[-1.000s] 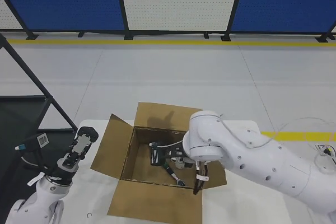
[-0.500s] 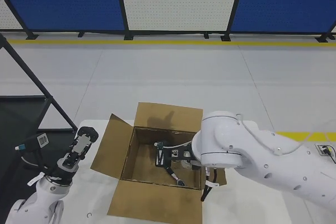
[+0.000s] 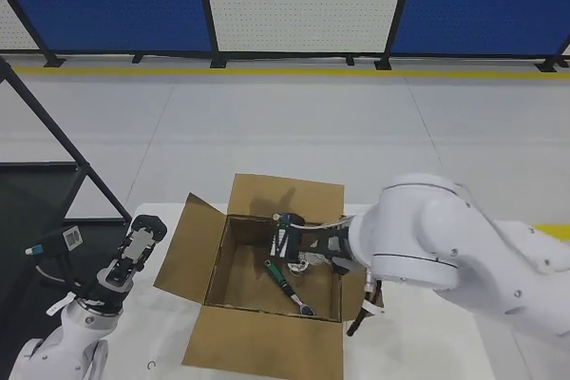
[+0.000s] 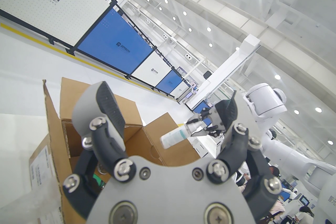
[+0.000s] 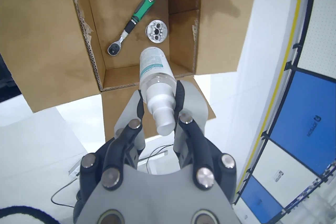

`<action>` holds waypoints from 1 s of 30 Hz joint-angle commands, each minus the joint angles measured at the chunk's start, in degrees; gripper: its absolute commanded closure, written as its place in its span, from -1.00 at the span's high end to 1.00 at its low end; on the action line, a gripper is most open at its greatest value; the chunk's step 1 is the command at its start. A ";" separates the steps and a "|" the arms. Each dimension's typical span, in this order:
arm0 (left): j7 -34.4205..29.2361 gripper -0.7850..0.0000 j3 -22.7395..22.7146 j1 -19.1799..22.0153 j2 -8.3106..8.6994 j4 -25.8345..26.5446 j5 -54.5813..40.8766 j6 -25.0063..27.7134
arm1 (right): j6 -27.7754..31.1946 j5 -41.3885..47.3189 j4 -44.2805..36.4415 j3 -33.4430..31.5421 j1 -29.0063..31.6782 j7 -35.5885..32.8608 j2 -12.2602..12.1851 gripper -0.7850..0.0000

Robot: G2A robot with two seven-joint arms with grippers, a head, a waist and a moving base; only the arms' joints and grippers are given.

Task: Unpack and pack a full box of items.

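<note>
Top view: you have the open cardboard box (image 3: 266,347) mid-table with its flaps out. A ratchet wrench (image 3: 287,283) lies on its floor. The left gripper (image 3: 144,231) sits near the box's left flap, apart from it. The right gripper (image 3: 330,245) hangs over the box's far right part.

Left wrist view: the left gripper's fingers (image 4: 110,109) are spread wide with nothing between them. Beyond them, the spray bottle (image 4: 174,135) is above the box rim.

Right wrist view: the right gripper's fingers (image 5: 179,96) pinch the spray bottle at its neck, base towards the box. A metal disc (image 5: 156,32) lies just beside the ratchet wrench.
</note>
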State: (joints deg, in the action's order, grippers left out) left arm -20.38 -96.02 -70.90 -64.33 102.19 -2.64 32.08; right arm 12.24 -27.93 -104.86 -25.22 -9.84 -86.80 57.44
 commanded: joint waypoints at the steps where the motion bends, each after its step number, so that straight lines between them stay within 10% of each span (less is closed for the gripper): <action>1: 0.00 1.00 0.00 0.00 0.00 0.00 0.00 0.00 | -1.69 -1.09 -3.38 -4.47 1.99 -1.20 -2.82 -1.00; 18: 0.00 1.00 0.00 0.00 0.00 0.00 0.00 0.00 | -14.83 -3.10 -17.97 -28.76 28.40 -1.20 -28.65 -1.00; 30: 0.00 1.00 0.00 0.00 0.00 0.00 0.00 0.00 | -10.91 2.06 -5.64 -28.22 39.21 3.79 -32.22 -1.00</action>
State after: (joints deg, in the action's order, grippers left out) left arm -20.38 -96.02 -70.90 -64.33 102.19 -2.64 32.08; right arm 0.69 -25.97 -111.86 -53.87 28.64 -83.98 25.15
